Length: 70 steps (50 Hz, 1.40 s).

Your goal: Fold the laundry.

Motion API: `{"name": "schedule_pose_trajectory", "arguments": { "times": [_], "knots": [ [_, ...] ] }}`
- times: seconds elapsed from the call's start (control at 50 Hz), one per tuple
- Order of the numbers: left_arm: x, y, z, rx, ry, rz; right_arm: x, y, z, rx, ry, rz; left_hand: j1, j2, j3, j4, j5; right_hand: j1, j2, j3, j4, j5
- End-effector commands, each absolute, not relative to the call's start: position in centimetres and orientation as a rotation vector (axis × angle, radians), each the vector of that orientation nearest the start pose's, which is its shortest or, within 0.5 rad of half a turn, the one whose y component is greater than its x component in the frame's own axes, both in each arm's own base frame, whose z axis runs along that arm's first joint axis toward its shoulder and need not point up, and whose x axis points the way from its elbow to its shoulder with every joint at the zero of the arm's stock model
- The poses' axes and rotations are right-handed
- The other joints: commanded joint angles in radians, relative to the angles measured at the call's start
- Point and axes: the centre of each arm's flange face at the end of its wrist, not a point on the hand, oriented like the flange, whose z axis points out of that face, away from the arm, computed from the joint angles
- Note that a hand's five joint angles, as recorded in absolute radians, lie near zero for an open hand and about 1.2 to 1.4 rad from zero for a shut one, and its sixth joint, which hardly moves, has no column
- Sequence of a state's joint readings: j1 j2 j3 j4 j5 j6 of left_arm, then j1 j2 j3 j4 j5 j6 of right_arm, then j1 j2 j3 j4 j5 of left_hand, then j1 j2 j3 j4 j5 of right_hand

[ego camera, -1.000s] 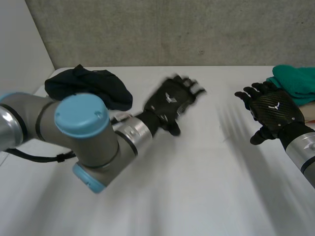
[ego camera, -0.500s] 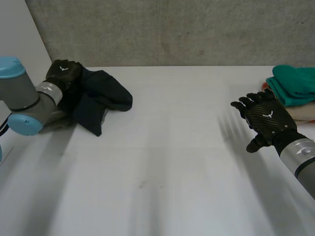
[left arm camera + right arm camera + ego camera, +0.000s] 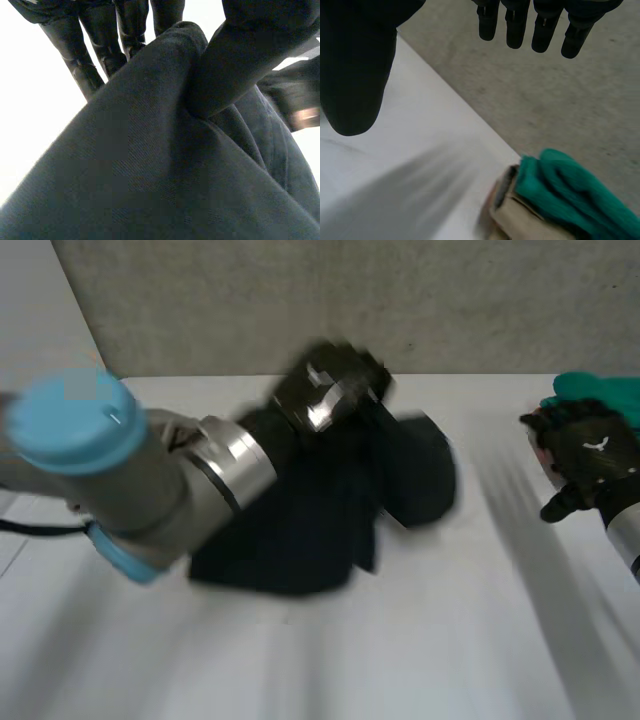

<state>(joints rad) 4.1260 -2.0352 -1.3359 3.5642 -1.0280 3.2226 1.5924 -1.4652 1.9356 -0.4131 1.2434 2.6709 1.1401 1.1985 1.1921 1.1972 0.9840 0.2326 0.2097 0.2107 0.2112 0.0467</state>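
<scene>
**Dark garment held by left hand, right hand well off**

The left hand [image 3: 325, 390] pinches the crumpled dark navy fabric garment [image 3: 330, 510] between thumb and fingers [image 3: 100, 45] at its far end. The rest trails nearward over the white table [image 3: 450, 640]. The right hand [image 3: 585, 450], fingers straight and empty, hovers well apart from the garment, beside the folded green cloth [image 3: 570, 195].

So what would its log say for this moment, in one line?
left hand: shut on dark cloth, mid-table | right hand: open, empty, beside green cloth | dark cloth: bunched, not yet folded
</scene>
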Motion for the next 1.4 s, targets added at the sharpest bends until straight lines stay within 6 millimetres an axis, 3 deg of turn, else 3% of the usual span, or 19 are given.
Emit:
{"name": "schedule_pose_trajectory", "arguments": {
  "times": [0.02, 0.08, 0.12, 0.3, 0.42, 0.5, 0.62, 0.76, 0.84, 0.86, 0.92, 1.0, 1.02, 1.12, 1.16, 1.2, 1.26, 1.36, 1.4],
  "knots": [
    [-39.8, -20.8, 18.4, -1.143, -1.423, 1.514, 16.1, -29.8, 21.5, -0.792, 2.162, -2.227, 0.088, 0.03, 0.036, 0.031, 0.07, -0.058, -0.035, -0.036, -0.037, -0.047],
    [-39.6, -20.0, 17.7, -1.212, -1.446, 1.493, 16.2, -29.6, 21.9, -0.768, 2.158, -2.208, -0.469, -0.527, -0.521, -0.526, -0.487, -0.058, -0.035, -0.036, -0.037, -0.047],
    [-39.4, -19.6, 17.9, -1.25, -1.456, 1.492, 16.3, -29.4, 22.3, -0.764, 2.159, -2.195, -0.653, -0.711, -0.705, -0.71, -0.671, -0.058, -0.035, -0.036, -0.037, -0.047],
    [-35.8, -18.6, 25.9, -1.174, -1.577, 1.701, 17.5, -29.1, 26.7, -0.848, 2.117, -2.061, -0.753, -0.812, -0.805, -0.81, -0.772, -0.058, -0.035, -0.036, -0.037, -0.047],
    [-32.6, -19.2, 27.0, -0.941, -1.805, 1.835, 19.1, -28.5, 28.5, -0.917, 2.13, -1.796, -0.809, -0.868, -0.861, -0.866, -0.828, -0.058, -0.035, -0.036, -0.037, -0.047],
    [-30.1, -19.2, 25.7, -0.788, -1.99, 1.871, 20.2, -29.6, 26.2, -0.937, 2.205, -1.528, -0.894, -0.953, -0.946, -0.951, -0.913, -0.058, -0.035, -0.036, -0.037, -0.047],
    [-28.2, -18.1, 21.7, -0.731, -2.179, 1.735, 23.5, -28.0, 24.5, -1.091, 2.195, -1.335, -0.909, -0.967, -0.961, -0.966, -0.927, 0.146, 0.169, 0.168, 0.167, 0.157],
    [-28.3, -18.6, 15.9, -0.764, -2.311, 1.502, 24.6, -26.7, 21.9, -1.21, 2.187, -1.22, -0.912, -0.97, -0.964, -0.969, -0.93, 0.621, 0.644, 0.643, 0.642, 0.632],
    [-29.1, -19.5, 14.6, -0.787, -2.296, 1.449, 24.9, -26.0, 21.5, -1.224, 2.182, -1.19, -0.889, -0.947, -0.941, -0.946, -0.907, 0.952, 0.975, 0.974, 0.974, 0.964],
    [-29.4, -20.0, 14.2, -0.79, -2.3, 1.442, 24.8, -26.0, 21.4, -1.224, 2.179, -1.191, -0.836, -0.895, -0.888, -0.893, -0.855, 1.139, 1.162, 1.161, 1.161, 1.151],
    [-29.7, -20.5, 13.8, -0.79, -2.301, 1.439, 24.7, -25.9, 21.6, -1.224, 2.174, -1.212, -0.608, -0.666, -0.66, -0.665, -0.626, 1.164, 1.187, 1.186, 1.185, 1.175],
    [-30.6, -22.4, 14.3, -0.773, -2.268, 1.495, 24.6, -26.3, 23.0, -1.225, 2.143, -1.312, 0.248, 0.19, 0.196, 0.191, 0.23, 1.164, 1.187, 1.186, 1.185, 1.175],
    [-30.7, -22.7, 14.4, -0.77, -2.263, 1.506, 24.6, -26.5, 23.6, -1.228, 2.125, -1.359, 0.256, 0.198, 0.204, 0.199, 0.238, 1.164, 1.187, 1.186, 1.185, 1.175],
    [-32.1, -26.1, 17.5, -0.761, -2.142, 1.693, 24.8, -28.1, 25.1, -1.237, 2.089, -1.551, 0.256, 0.198, 0.204, 0.199, 0.238, 1.164, 1.187, 1.186, 1.185, 1.175],
    [-32.6, -27.2, 19.1, -0.771, -2.079, 1.777, 25.1, -29.8, 26.3, -1.229, 2.054, -1.74, 0.256, 0.198, 0.204, 0.199, 0.238, 1.164, 1.187, 1.186, 1.185, 1.175],
    [-33.2, -29.5, 22.8, -0.784, -1.923, 1.983, 25.7, -30.7, 27.3, -1.218, 2.001, -1.873, 0.256, 0.198, 0.204, 0.199, 0.238, 1.164, 1.187, 1.186, 1.185, 1.175],
    [-33.3, -31.9, 27.5, -0.787, -1.716, 2.228, 28.8, -31.9, 32.1, -1.085, 1.673, -2.312, 0.256, 0.198, 0.204, 0.199, 0.238, 1.164, 1.187, 1.186, 1.185, 1.175],
    [-34.3, -33.1, 35.0, -0.802, -1.229, 2.487, 30.6, -32.4, 36.4, -0.79, 1.261, -2.644, 0.256, 0.198, 0.204, 0.199, 0.238, 1.164, 1.187, 1.186, 1.185, 1.175],
    [-34.1, -33.1, 36.6, -0.8, -1.129, 2.527, 30.7, -32.3, 37.2, -0.722, 1.159, -2.703, 0.256, 0.198, 0.204, 0.199, 0.238, 1.164, 1.187, 1.186, 1.185, 1.175]
  ]
}}
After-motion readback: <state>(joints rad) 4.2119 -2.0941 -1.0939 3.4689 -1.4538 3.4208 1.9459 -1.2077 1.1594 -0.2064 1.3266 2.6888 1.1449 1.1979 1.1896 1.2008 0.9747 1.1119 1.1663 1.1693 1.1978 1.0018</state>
